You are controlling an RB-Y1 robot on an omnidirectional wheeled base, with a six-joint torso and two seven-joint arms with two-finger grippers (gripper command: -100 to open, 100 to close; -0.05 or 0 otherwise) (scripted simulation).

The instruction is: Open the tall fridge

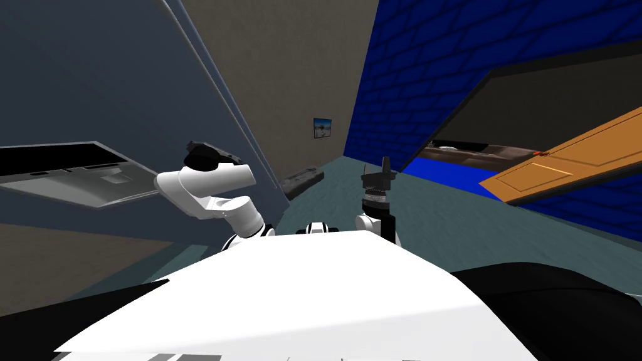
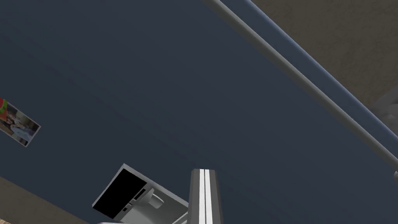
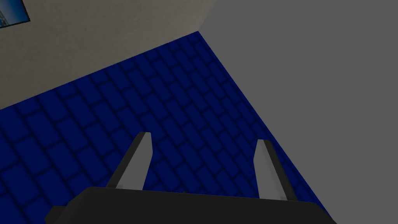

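Orange door [image 1: 564,163] by a blue brick wall [image 1: 426,62] (small picture [image 1: 322,128] on beige wall [image 1: 282,62])

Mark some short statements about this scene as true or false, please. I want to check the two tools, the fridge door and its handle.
1. The left tool has its two fingers pressed together, with nothing between them. True.
2. The right tool is shut. False: its fingers stand well apart, open.
3. The left tool grips the long grey bar handle of the dark blue-grey fridge door. False: the handle runs apart from the fingers and is not gripped.
4. A small rectangular photo sits on that door. True.
5. A grey dispenser recess is set into the door. True.
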